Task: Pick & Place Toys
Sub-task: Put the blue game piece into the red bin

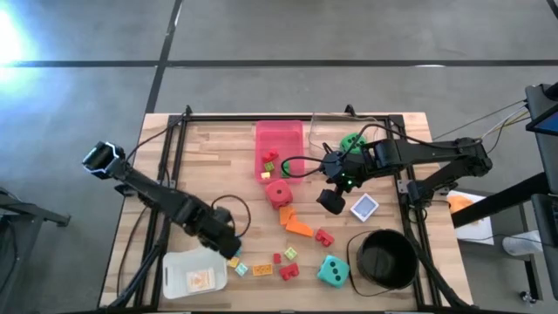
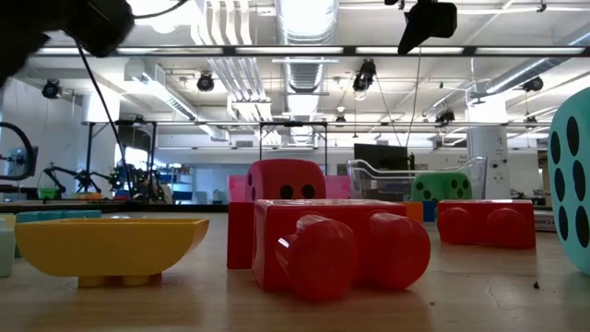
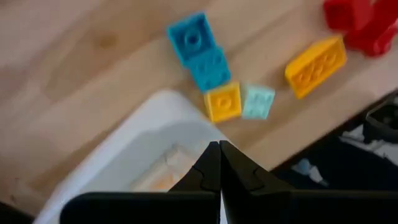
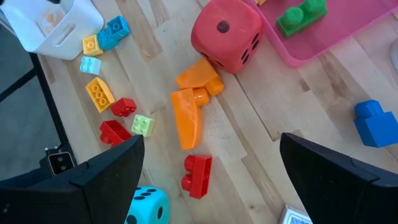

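Toys lie scattered on the wooden table: a red die point(image 1: 279, 194) beside the pink tray point(image 1: 281, 131), a green die point(image 1: 353, 142), a teal die point(image 1: 332, 271), orange bricks point(image 4: 193, 106), a red brick point(image 4: 198, 176) and small bricks point(image 3: 222, 102) near the front edge. My left gripper point(image 3: 219, 165) is shut with nothing in it, above the corner of a white container point(image 1: 193, 275) at the front left. My right gripper point(image 1: 331, 201) hangs open above the table's middle, over the orange and red bricks. The pink tray holds a green brick point(image 4: 301, 15).
A black round bucket point(image 1: 384, 259) stands at the front right, with a flat card point(image 1: 364, 207) behind it. A blue brick point(image 4: 373, 124) lies near the tray. Cables run across the table's far part. Bare wood shows at the far left.
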